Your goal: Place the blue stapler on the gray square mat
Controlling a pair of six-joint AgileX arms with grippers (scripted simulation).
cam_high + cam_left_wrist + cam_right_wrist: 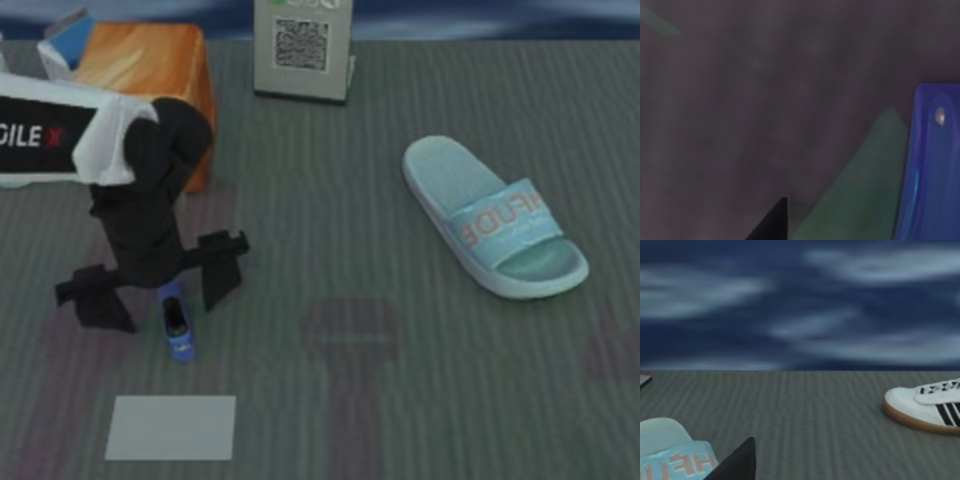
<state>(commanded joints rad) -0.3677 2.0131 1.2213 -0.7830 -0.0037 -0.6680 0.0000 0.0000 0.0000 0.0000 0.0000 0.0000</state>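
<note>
The blue stapler [178,328] lies on the dark striped floor at the left, one end pointing toward the front edge. My left gripper [160,297] hangs right over its far end, open, with one black finger on each side and neither touching it. In the left wrist view the stapler [935,165] fills the picture's edge as a glossy blue body with a small pale rivet. The gray square mat [172,427] lies flat a short way in front of the stapler, with nothing on it. My right arm is out of the top view and parked.
An orange block [150,65] and a blue-and-white box [68,38] sit at the back left, behind my left arm. A QR-code card [303,48] stands at the back centre. A pale blue slipper [495,218] lies at the right. A white sneaker [925,407] shows in the right wrist view.
</note>
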